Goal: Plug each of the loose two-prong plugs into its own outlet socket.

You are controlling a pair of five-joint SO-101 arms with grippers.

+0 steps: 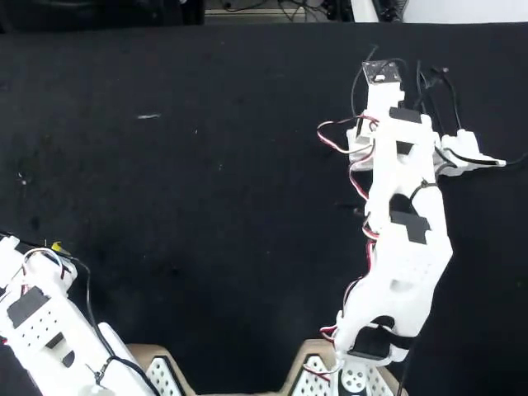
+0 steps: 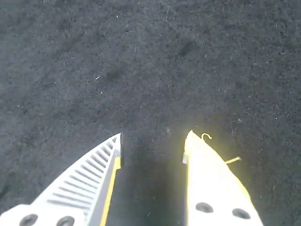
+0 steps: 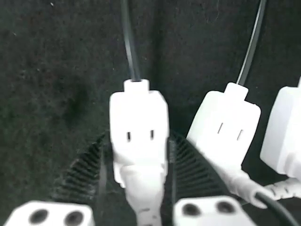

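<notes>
A black cloth is covering the table and lying flat right across it. In the high view, a small pale scrap is lying on the cloth toward the far left, and a few pale specks are sitting near the left edge. Beyond the far edge, dark cables are trailing, and a white surface is showing at the right corner. At the near edge a tan board is peeking out. Close up, lint is dotting the cloth's fuzzy weave.
</notes>
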